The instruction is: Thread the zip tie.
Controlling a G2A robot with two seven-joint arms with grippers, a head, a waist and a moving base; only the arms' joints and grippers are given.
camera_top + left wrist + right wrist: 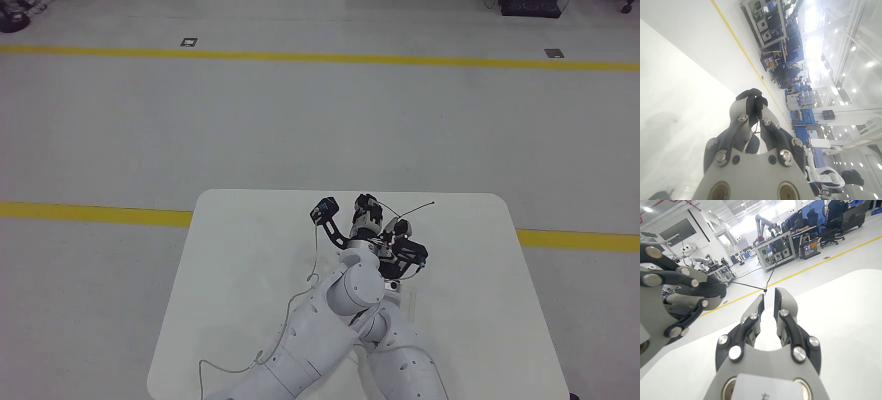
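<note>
A thin black zip tie [765, 291] hangs in the air above the white table [240, 290]. Its strap runs from my left gripper [720, 290] to the small head, and a long tail rises from the head. My left gripper [755, 98] is shut on the strap [758, 124]. My right gripper [770, 293] is open, with the head just beyond one fingertip and nothing between its pads. From above, both grippers [368, 212] [405, 245] sit close together over the table's middle, with the tail [418, 209] sticking out toward the far right.
The table's far edge [350, 193] lies just beyond the grippers. A thin cable [312, 262] trails along one arm. Bare tabletop [829, 313] spreads around both arms. Yellow floor lines [320, 58] run past the table.
</note>
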